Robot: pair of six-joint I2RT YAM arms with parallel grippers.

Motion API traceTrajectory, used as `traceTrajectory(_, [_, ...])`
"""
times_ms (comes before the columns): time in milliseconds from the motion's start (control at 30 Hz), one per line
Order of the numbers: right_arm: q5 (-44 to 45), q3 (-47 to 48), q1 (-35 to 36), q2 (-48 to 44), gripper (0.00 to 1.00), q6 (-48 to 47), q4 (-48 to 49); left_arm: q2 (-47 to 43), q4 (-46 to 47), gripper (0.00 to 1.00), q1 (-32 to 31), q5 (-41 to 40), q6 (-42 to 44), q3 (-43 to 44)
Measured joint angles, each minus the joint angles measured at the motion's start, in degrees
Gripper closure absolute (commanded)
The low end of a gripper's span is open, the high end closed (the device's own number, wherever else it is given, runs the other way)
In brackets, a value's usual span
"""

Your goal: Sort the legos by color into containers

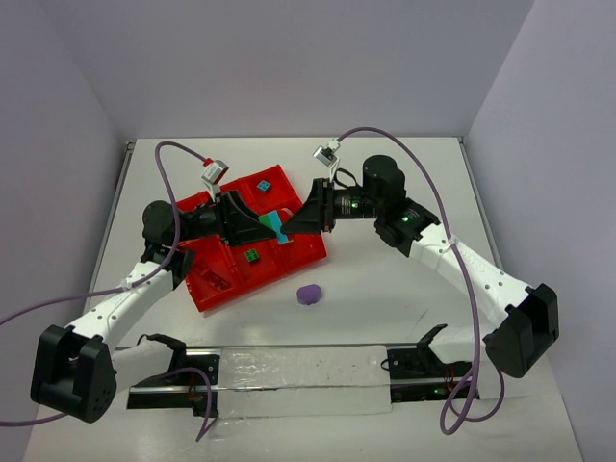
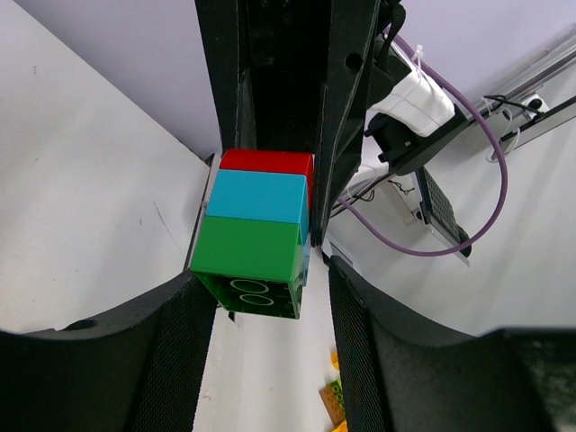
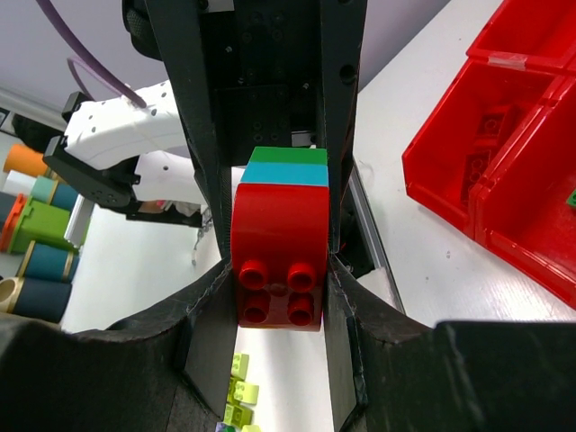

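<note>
Far left, the left arm (image 1: 125,294) sweeps up from the lower-left corner, elbow bent, and lays its forearm across the red tray (image 1: 223,294). The tray sits skewed at centre-left on the tabletop (image 1: 385,308), and that forearm hides its middle compartments.

What shows inside: a teal brick (image 1: 263,185) in an upper compartment and a green brick (image 1: 252,255) near the tray's lower edge. Dark shapes in the lower-left compartment may be red bricks, hard to say.

Over the tray's right side, the left gripper (image 1: 256,227) is open around the green end of a stack (image 1: 277,227), which runs green, teal, red. And look, the right gripper (image 1: 295,223) pinches the red end, nose to nose with its partner, barely any room between them!

Just below, a purple brick (image 1: 309,294) lies alone on white tabletop, near the tray but apart from it. The right arm (image 1: 462,260) arches in from the lower-right corner, wrist turned left.

Walls stand close on both sides, and open tabletop lies right of the tray. The right wrist view catches yellow-green bricks (image 3: 236,396) low in frame, beneath the stack.
</note>
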Motion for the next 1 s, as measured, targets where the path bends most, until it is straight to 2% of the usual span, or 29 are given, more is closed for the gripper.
traceTrajectory(167, [-0.16,0.00,0.07,-0.06,0.96,-0.17,0.27,0.00,0.29,0.44,0.00,-0.90,-1.14,0.08])
traceTrajectory(367, [-0.19,-0.02,0.37,-0.17,0.96,-0.63,0.52,0.20,3.42,0.27,0.03,-1.55,-3.96,0.26])
traceTrajectory(433, [-0.08,-0.02,0.51,-0.27,0.96,-0.96,0.44,0.30,4.87,0.28,0.04,-1.63,-5.03,0.36])
traceTrajectory(467, [-0.16,-0.13,0.52,-0.30,0.96,-1.08,0.39,0.34,5.48,0.33,0.04,-1.66,-5.23,0.50])
traceTrajectory(500, [-0.25,-0.15,0.52,-0.34,0.96,-1.15,0.46,0.35,5.87,0.42,0.04,-1.72,-5.42,0.61])
traceTrajectory(533, [-0.35,-0.15,0.52,-0.42,0.96,-1.22,0.58,0.37,6.03,0.44,0.06,-1.74,-5.49,0.63])
traceTrajectory(667, [-0.72,-0.23,0.72,-1.15,0.96,-1.37,0.91,0.66,6.04,0.63,0.04,-1.89,-5.74,0.70])
traceTrajectory(800, [-1.02,-0.24,0.81,-1.29,0.96,-1.40,1.11,0.66,5.73,0.99,0.04,-2.04,-5.56,0.74])
traceTrajectory(1000, [-0.76,-0.24,0.81,-1.29,0.95,-1.87,0.59,0.66,4.85,1.00,0.08,-2.09,-4.98,0.83])
